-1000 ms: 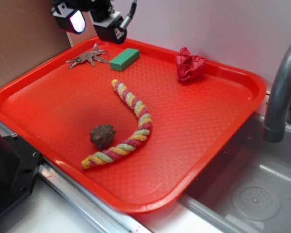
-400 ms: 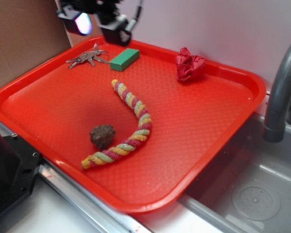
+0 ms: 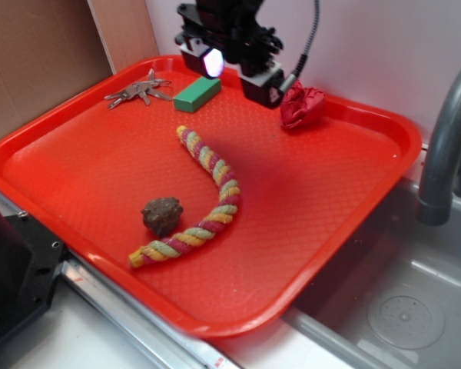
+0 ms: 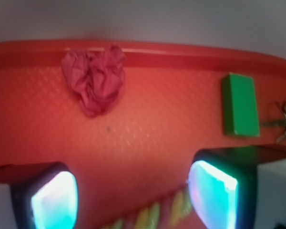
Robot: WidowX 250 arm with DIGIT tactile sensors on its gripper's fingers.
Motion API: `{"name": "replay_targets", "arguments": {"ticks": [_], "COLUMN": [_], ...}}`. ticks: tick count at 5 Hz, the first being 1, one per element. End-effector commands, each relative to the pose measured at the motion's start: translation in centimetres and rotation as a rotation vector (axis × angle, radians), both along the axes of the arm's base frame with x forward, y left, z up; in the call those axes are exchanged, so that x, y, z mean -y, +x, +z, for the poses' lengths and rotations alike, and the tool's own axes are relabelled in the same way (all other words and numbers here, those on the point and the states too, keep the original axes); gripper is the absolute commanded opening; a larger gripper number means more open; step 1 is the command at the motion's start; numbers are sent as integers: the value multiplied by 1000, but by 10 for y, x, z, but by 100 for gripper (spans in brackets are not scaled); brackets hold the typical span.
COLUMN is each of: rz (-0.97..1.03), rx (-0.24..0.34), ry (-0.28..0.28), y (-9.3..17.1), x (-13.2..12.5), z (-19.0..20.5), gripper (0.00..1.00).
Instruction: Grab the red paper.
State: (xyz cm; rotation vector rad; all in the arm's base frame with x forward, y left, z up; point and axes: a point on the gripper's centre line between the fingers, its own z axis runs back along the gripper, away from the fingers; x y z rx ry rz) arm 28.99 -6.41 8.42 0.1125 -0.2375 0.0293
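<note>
The red paper (image 3: 301, 105) is a wrinkly dark-red wad lying on the red tray (image 3: 307, 231) near its far rim. From the wrist camera the red paper (image 4: 95, 78) sits up and to the left, ahead of the fingers. My gripper (image 3: 237, 77) hangs above the tray just left of the wad, between it and the green block. It is open, with nothing between its glowing pads (image 4: 55, 199). The gripper (image 4: 133, 195) shows bare tray and a bit of rope in its gap.
A green block (image 3: 197, 94) and a bunch of keys (image 3: 137, 91) lie at the tray's far left. A striped rope (image 3: 203, 201) curves across the middle, with a brown rock (image 3: 162, 214) beside it. A grey faucet (image 3: 446, 138) and sink stand to the right.
My gripper has swung right from above the tray's far-left corner, past the green block, to just beside the red paper. The objects on the tray have stayed put.
</note>
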Motion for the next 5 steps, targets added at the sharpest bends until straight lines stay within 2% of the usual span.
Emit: {"name": "replay_targets", "arguments": {"ticks": [1,2,4,5], "rz": [57,32,-14,-8], "rx": [180,213,200,199], "ry": [-67,-124,-172,-160], "y": [44,54,59,61], "x": [3,4,13,15], "z": [-14,-27,-48,-50], "gripper": [100,100,97,0]}}
